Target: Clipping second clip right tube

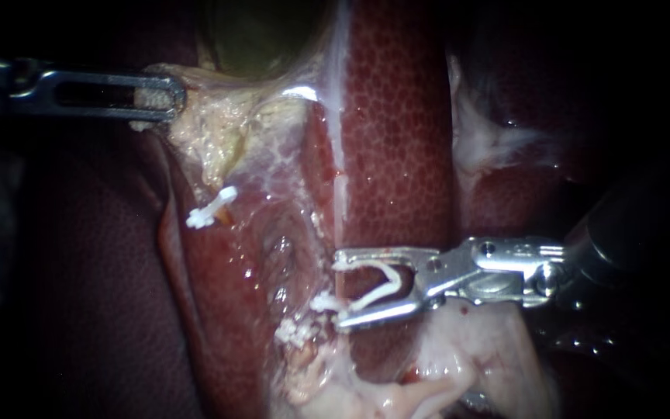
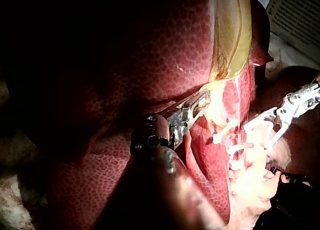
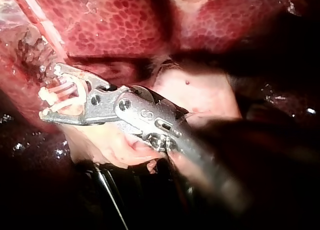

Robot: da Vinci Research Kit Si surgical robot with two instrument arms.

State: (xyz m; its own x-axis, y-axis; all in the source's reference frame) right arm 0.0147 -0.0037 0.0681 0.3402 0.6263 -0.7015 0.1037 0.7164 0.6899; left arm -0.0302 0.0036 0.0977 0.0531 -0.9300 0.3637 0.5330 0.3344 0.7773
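Holding an open clip (image 1: 375, 295), right instrument (image 1: 341, 289) jaws stand wide; left instrument (image 1: 168, 97) jaws clamp gallbladder (image 1: 261, 43).

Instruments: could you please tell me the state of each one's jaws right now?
Left instrument: shut on pale tissue by the gallbladder.
Right instrument: holding an open white clip.
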